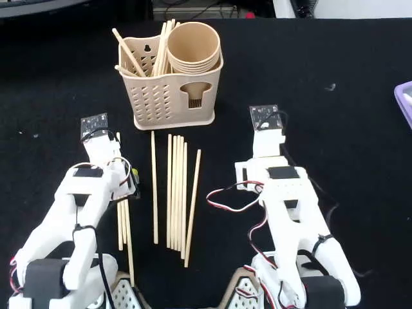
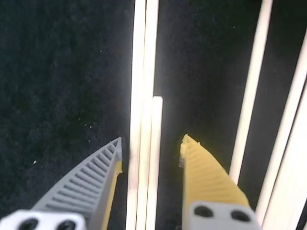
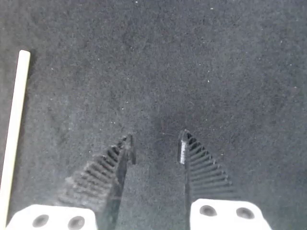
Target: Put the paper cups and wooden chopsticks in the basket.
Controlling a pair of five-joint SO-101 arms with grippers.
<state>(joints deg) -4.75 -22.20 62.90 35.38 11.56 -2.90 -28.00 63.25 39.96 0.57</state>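
A beige basket (image 1: 168, 100) stands at the back centre of the black mat. It holds a stack of paper cups (image 1: 193, 45) and a few wooden chopsticks (image 1: 132, 56). Several loose chopsticks (image 1: 175, 193) lie side by side between the two arms. Three more chopsticks (image 2: 146, 120) lie under the left arm, and my left gripper (image 2: 151, 143) is open low over them, one finger on each side. My right gripper (image 3: 156, 143) is open just above bare mat, with a single chopstick (image 3: 14, 124) off to its side.
A purple object (image 1: 404, 100) pokes in at the right edge of the table. Red and white cables (image 1: 235, 199) loop beside the right arm's base. Wide black mat lies free to the right of the basket.
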